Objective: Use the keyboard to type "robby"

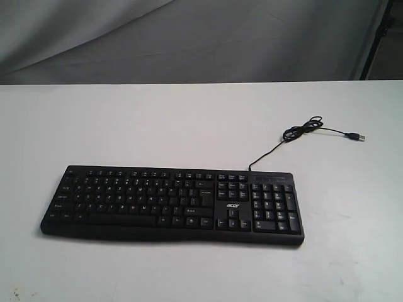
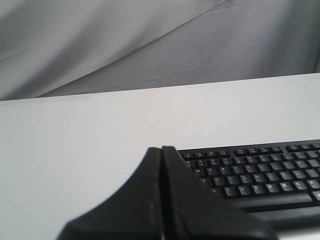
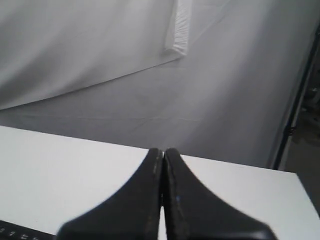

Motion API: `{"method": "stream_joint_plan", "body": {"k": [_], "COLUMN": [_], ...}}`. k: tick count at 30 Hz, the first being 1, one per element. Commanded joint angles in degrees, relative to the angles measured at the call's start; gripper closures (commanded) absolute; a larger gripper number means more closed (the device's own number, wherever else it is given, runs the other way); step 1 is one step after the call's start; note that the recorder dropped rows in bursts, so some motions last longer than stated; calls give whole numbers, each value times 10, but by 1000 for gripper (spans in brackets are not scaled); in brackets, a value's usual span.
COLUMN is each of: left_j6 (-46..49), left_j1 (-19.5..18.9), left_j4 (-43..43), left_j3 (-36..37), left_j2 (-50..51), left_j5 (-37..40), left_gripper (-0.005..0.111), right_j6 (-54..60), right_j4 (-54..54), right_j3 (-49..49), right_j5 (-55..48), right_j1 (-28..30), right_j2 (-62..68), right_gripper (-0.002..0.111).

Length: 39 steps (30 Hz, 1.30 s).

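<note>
The black keyboard (image 1: pixel 173 204) lies flat on the white table (image 1: pixel 157 126), number pad to the right, with an "acer" logo and a thin black cable (image 1: pixel 296 135) running back to a USB plug. Neither arm shows in the exterior view. In the left wrist view my left gripper (image 2: pixel 161 148) is shut, fingers pressed together, with the keyboard's left letter keys (image 2: pixel 260 172) just beyond and to one side of its tip. In the right wrist view my right gripper (image 3: pixel 163 150) is shut with nothing in it, over bare table; a sliver of the keyboard (image 3: pixel 17 231) shows at the frame's corner.
A grey cloth backdrop (image 1: pixel 189 38) hangs behind the table's far edge. A dark stand leg (image 1: pixel 381 31) is at the back right. The coiled part of the cable lies on the table behind the number pad.
</note>
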<state>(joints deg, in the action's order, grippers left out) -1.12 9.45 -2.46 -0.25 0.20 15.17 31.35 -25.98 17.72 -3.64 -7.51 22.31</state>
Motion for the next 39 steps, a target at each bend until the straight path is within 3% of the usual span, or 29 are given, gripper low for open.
{"method": "stream_joint_plan", "body": {"k": [1, 11, 16, 18, 23, 31, 39], "left_j6": [-2, -2, -2, -2, -2, -2, -2], "left_j1": [4, 4, 4, 4, 4, 4, 4], "left_j4": [-3, -3, -3, -3, -3, -3, -3], "left_j3": [2, 2, 2, 2, 2, 2, 2], "left_j2": [-2, -2, -2, -2, -2, -2, -2], "left_j5": [-4, -4, -4, -4, -4, -4, -4], "left_gripper": [107, 107, 107, 107, 107, 107, 107], "right_j6": [-4, -14, -115, -117, -126, -126, -128], "right_j4": [14, 32, 188, 190, 190, 192, 189], "right_j3": [-2, -30, -88, -106, -170, -177, -177], "right_j5": [-71, -41, 64, 78, 69, -27, -30], "right_j1": [57, 59, 59, 59, 59, 72, 72], "right_j2": [-71, -30, -27, -36, -88, -133, -133], "right_gripper": [108, 108, 108, 108, 108, 108, 108]}}
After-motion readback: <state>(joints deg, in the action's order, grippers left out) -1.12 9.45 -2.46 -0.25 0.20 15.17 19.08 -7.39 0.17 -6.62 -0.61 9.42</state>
